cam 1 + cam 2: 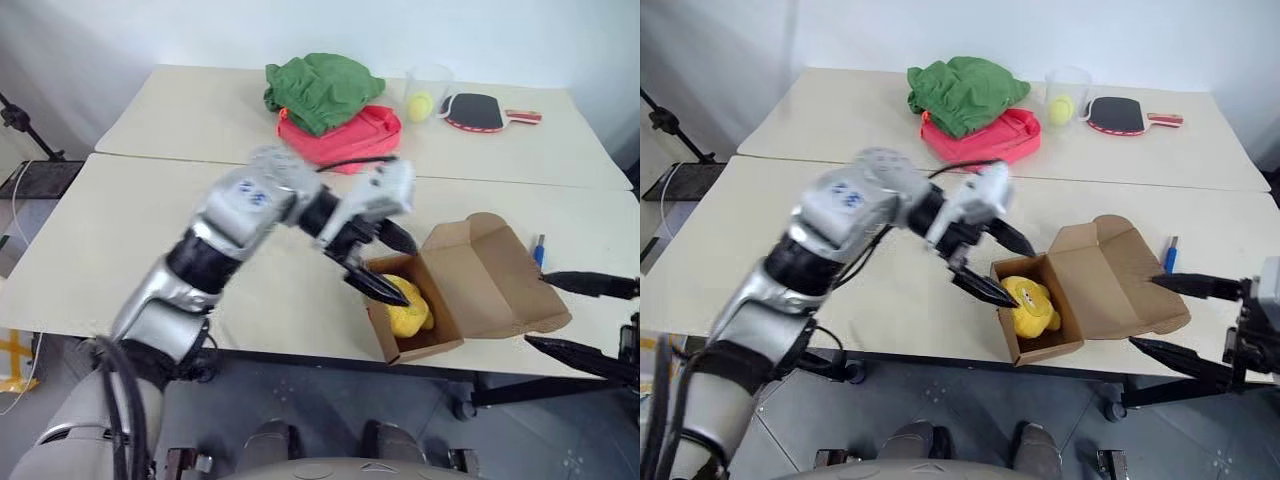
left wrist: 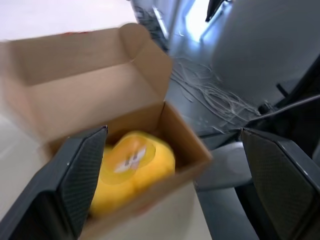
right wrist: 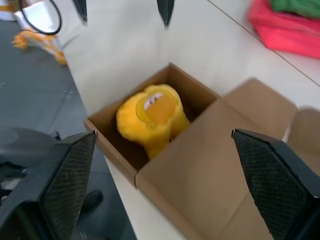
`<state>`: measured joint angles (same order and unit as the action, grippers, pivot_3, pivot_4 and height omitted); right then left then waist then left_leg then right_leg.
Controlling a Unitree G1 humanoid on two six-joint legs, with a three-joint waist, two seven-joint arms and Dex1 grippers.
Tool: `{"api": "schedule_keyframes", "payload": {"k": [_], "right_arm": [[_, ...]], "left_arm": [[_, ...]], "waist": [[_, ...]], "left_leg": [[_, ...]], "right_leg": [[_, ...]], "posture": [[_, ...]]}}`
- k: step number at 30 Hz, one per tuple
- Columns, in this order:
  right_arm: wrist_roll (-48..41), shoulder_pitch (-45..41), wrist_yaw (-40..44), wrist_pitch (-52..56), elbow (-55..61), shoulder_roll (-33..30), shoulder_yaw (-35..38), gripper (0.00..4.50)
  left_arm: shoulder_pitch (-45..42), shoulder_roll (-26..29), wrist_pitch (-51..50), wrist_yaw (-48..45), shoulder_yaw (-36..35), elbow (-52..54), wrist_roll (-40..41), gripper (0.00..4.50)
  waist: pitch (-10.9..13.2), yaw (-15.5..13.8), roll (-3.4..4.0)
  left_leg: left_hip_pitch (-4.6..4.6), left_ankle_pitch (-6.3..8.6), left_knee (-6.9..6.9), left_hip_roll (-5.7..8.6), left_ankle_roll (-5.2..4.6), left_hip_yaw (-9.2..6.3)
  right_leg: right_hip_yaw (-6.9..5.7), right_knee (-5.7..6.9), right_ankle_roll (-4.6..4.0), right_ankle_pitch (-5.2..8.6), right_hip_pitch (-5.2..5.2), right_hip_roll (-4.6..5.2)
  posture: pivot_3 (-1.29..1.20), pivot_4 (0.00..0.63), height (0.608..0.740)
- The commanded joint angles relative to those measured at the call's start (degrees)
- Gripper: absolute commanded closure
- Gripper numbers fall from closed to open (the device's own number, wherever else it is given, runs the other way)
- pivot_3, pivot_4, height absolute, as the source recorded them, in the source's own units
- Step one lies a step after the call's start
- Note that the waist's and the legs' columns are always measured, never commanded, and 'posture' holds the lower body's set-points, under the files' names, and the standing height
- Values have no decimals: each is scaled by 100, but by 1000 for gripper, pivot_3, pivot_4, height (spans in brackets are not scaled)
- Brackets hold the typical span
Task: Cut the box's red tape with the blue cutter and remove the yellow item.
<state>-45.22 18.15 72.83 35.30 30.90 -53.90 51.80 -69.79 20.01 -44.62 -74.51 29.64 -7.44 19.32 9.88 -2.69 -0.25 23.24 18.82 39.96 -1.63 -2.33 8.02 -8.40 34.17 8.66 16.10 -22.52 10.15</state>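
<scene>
The brown cardboard box (image 1: 490, 280) lies open at the table's front edge, its lid folded back to the right. The yellow item (image 1: 412, 315) sits inside it, soft and rounded, with an orange patch on top (image 3: 152, 117). My left gripper (image 1: 395, 265) is open at the box's left rim, one finger reaching over the yellow item, nothing held. My right gripper (image 1: 585, 320) is open off the table's right front corner, empty, pointing at the box. The blue cutter (image 1: 539, 250) lies on the table just right of the lid. A thin red streak (image 2: 75, 33) on the lid's edge may be the red tape.
At the back lie a green cloth (image 1: 320, 88) on a pink-red bag (image 1: 365, 135), a clear cup (image 1: 428, 92) with a yellow-green ball, and a table tennis paddle (image 1: 478, 110). The box stands right at the table's front edge (image 1: 300, 345).
</scene>
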Motion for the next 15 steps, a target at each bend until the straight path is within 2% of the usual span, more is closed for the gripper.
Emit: {"api": "schedule_keyframes", "payload": {"k": [1, 4, 7, 15], "right_arm": [[-175, 219, -375, 0, 543, 292, 384, 0], [-313, 418, -677, -13, 859, 571, 444, 0], [-371, 634, -925, -98, 1131, 834, 447, 0], [-640, 969, -1426, -214, 1555, 1129, 479, 0]], "left_arm": [[-461, -441, 448, 31, 731, -650, -771, 22], [-751, -866, 779, 107, 1171, -1328, -1327, 22], [-928, -1310, 917, -87, 1372, -1753, -1535, 22], [-1086, -1708, 1564, -183, 1644, -2651, -2351, 22]], "waist": [[0, -2, -1], [1, 4, -2], [1, -15, -2], [1, -20, -1]], "left_leg": [[0, 0, 3, 0, -1, -4], [-4, 3, 5, -1, -5, -26], [-1, 5, 6, -2, -7, -29], [4, 11, 9, -3, -16, -30]], "right_leg": [[3, -2, 0, 0, 1, 0], [19, -2, -1, -1, -5, 1], [19, -8, -3, 0, -8, 3], [18, -14, -4, 1, -12, 7]], "posture": [[0, 150, 740], [0, 150, 740], [0, 150, 740], [0, 150, 740]]}}
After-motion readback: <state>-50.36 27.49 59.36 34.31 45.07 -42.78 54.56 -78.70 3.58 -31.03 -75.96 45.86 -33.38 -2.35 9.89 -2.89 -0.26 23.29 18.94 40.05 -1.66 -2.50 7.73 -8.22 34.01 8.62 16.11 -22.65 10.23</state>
